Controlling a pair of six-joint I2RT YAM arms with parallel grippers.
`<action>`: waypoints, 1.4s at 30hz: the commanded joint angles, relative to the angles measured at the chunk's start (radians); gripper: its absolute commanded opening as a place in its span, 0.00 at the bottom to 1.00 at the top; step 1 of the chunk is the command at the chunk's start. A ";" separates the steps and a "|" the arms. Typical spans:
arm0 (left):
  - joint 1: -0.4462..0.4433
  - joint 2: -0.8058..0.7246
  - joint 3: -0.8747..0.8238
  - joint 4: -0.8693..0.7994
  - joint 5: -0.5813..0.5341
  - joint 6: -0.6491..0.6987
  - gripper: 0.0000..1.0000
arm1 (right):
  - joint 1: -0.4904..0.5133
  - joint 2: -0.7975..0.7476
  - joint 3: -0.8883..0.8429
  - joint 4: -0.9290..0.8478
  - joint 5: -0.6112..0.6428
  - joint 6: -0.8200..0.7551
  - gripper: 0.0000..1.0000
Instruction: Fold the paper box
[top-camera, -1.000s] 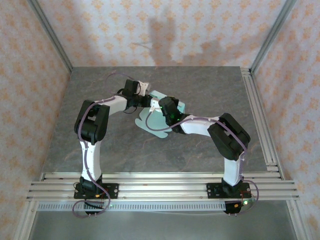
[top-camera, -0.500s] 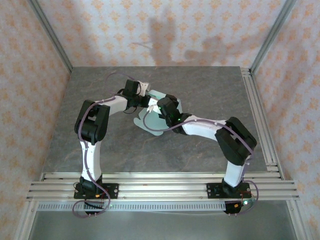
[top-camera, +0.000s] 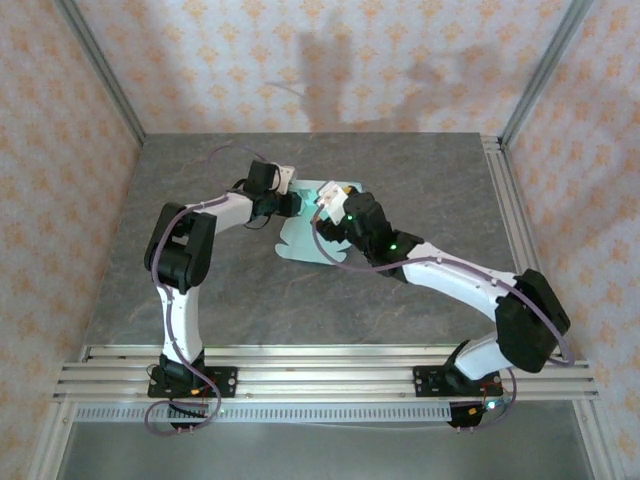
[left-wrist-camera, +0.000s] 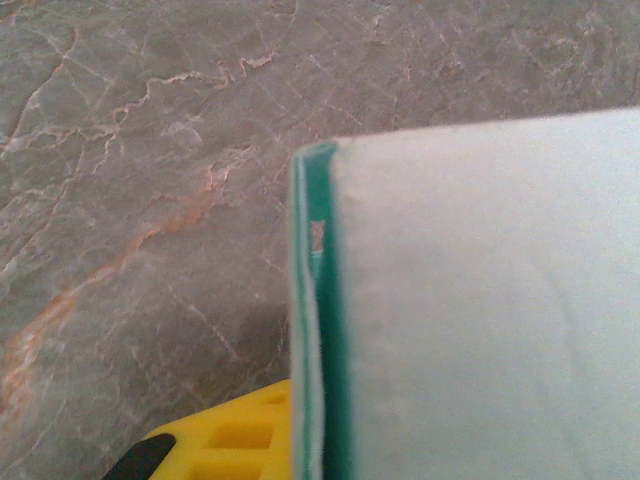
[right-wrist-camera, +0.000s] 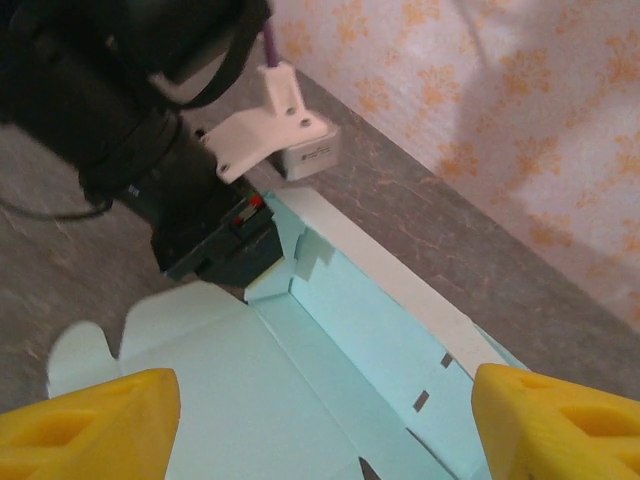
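Status: paper box (top-camera: 300, 243) sits on the grey marbled table (top-camera: 200, 290), around the centre and a bit toward the far edge, between the two wrists. It is mostly an open blank lying flat, with a rounded tab (right-wrist-camera: 80, 350) at its near-left and the wide main panel on the surface. One long side panel (right-wrist-camera: 360, 300) along the far edge is folded up off the table. Small die-cut slots sit near its crease in the right wrist view.

Left gripper (right-wrist-camera: 238, 258) is at the left end of that raised panel, touching the blank at the corner. In the left wrist view the card is right up against the lens and blurred, with a darker green edge running vertically. One yellow finger (left-wrist-camera: 235, 445) sits just under it at the bottom. Reads as pinching the card edge; the second finger is hidden behind the card. White camera mount (right-wrist-camera: 290, 135) and purple cable (right-wrist-camera: 270, 40) sit on top of that wrist.

Right gripper (right-wrist-camera: 320, 440) hangs over the flat panel from the near-right. Its fingers are spread wide, yellow tips at both bottom corners of its own view, card below. Can't tell if the tips touch the card. Right arm (top-camera: 460, 285) is stretched high across the table from its base.

Patterned peach wall (right-wrist-camera: 480, 90) is behind.
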 joint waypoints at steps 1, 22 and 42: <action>-0.023 -0.089 -0.030 -0.020 -0.051 0.049 0.14 | -0.055 -0.058 -0.001 0.032 -0.063 0.220 0.76; -0.172 -0.178 -0.096 -0.140 -0.188 0.228 0.08 | -0.401 0.129 0.262 -0.375 -0.555 0.678 0.71; -0.212 -0.134 -0.144 -0.084 -0.254 0.175 0.11 | -0.400 0.324 0.173 -0.226 -0.724 0.598 0.64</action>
